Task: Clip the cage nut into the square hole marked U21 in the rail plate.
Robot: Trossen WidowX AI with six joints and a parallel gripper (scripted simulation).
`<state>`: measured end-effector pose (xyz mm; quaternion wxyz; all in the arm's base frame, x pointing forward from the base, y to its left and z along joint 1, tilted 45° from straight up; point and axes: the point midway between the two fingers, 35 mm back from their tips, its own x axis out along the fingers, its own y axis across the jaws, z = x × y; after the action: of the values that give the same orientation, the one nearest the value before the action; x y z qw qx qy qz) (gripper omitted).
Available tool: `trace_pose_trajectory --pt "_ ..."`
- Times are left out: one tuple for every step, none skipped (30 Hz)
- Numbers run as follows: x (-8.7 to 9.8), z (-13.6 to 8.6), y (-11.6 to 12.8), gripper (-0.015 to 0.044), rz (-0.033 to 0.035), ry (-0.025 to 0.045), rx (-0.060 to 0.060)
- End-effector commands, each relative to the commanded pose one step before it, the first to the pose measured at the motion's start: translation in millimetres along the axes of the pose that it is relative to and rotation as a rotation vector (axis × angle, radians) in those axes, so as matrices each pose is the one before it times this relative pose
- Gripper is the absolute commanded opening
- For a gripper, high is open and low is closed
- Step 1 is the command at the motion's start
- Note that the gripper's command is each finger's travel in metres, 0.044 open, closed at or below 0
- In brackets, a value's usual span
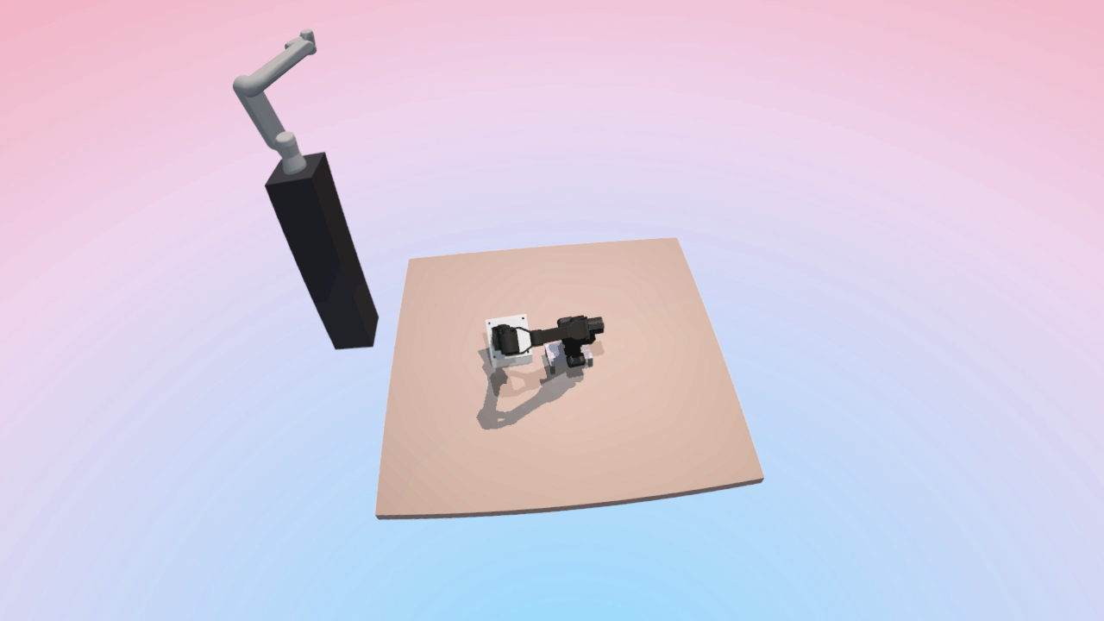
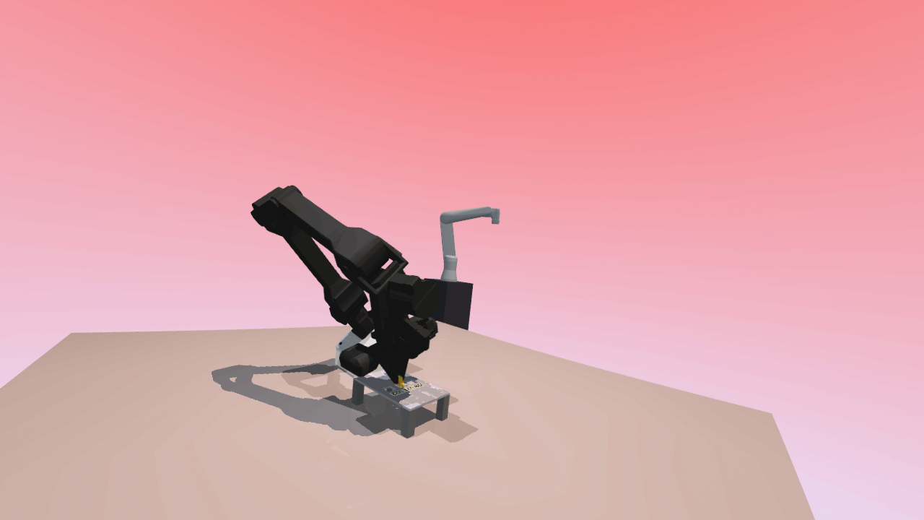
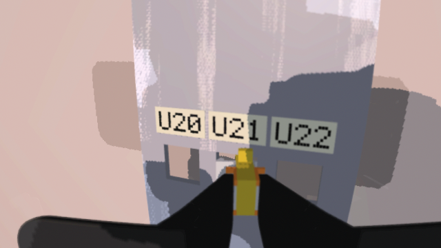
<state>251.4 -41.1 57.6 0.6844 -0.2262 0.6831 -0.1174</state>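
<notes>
The cage nut (image 3: 245,196) (image 2: 401,380) is yellow with orange parts at its sides. My gripper (image 3: 244,184) (image 2: 400,381) is shut on it and holds it at the U21 hole (image 3: 225,156) of the rail plate (image 3: 172,69) (image 2: 429,395). The nut and fingers cover most of that hole; only its upper left part shows in the wrist view. Whether the nut's lower part is in the hole or above it cannot be told. The U21 label (image 3: 227,128) lies just beyond the nut.
The U20 hole (image 3: 182,163) is left of the fingers and the U22 hole (image 3: 298,179) right of them. The plate stands on grey legs (image 2: 407,423) on the table (image 1: 617,432) (image 2: 548,452). A grey arm (image 1: 278,67) (image 2: 447,239) stands on a dark pillar (image 1: 316,254) beyond the table.
</notes>
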Motion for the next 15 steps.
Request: trace_pose_trajectory --pt "0.89 -0.76 0.49 0.0024 -0.01089 0.00244 0.0021" --pt "0.01 0.00 0.14 0.0024 -0.00291 -0.00002 0.0001" --pt "0.00 0.00 0.14 0.0024 -0.00284 -0.00003 0.0001" --pt "0.00 0.00 0.02 0.0024 -0.00055 0.00001 0.0000" --pt "0.01 0.00 0.05 0.0024 -0.00115 0.00002 0.0000" --pt "0.01 0.00 0.07 0.0024 -0.00156 0.00002 0.0000" --pt "0.01 0.00 0.08 0.0024 -0.00203 0.00002 0.0000" --pt "0.01 0.01 0.11 0.0024 -0.00257 0.00002 0.0000" --pt "0.01 0.01 0.13 0.0024 -0.00317 0.00001 0.0001" --pt "0.01 0.01 0.12 0.0024 -0.00299 -0.00001 0.0001" --pt "0.01 0.01 0.12 0.0024 -0.00294 -0.00002 0.0001" --pt "0.01 0.01 0.01 0.0024 -0.00056 0.00001 0.0000" --pt "0.00 0.00 0.02 0.0024 -0.00054 0.00001 0.0000" --pt "0.01 0.01 0.04 0.0024 -0.00111 0.00001 0.0000" --pt "0.01 0.01 0.06 0.0024 -0.00150 0.00001 0.0000"
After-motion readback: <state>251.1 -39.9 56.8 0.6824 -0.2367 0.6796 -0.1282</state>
